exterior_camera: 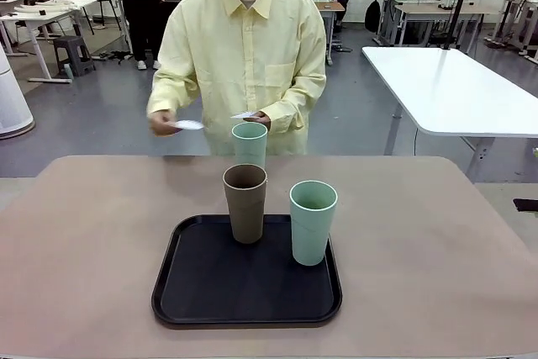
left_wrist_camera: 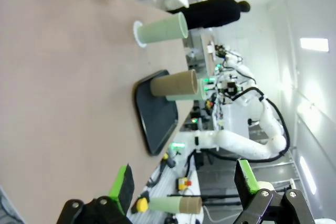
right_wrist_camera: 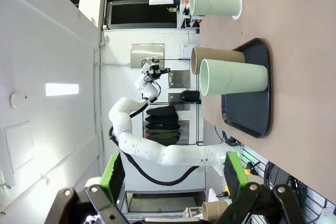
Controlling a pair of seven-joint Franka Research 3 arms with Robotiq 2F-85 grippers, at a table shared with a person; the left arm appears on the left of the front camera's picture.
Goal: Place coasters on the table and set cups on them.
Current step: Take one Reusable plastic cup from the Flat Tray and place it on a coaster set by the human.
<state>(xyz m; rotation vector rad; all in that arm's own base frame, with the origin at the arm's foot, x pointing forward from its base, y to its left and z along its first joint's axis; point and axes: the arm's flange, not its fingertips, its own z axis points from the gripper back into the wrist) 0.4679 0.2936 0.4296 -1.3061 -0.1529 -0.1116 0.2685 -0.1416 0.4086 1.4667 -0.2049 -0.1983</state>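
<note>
On the black tray (exterior_camera: 193,292) stand a brown cup (exterior_camera: 245,202) and a mint green cup (exterior_camera: 313,221). Another mint cup (exterior_camera: 250,142) stands on the tan table (exterior_camera: 92,241) beyond the tray, on a white lacy coaster (left_wrist_camera: 138,33) (right_wrist_camera: 237,7). At the far side a person holds one coaster (exterior_camera: 187,124) in one hand and another coaster (exterior_camera: 245,114) in the other, just above that far cup. My left gripper (left_wrist_camera: 184,182) is open, well back from the cups, with nothing between its fingers. My right gripper (right_wrist_camera: 173,174) is open too, and nothing is in it.
A glossy white table (exterior_camera: 454,90) stands behind at the right. Bare tan tabletop lies left and right of the tray. The other arm shows far off in each wrist view.
</note>
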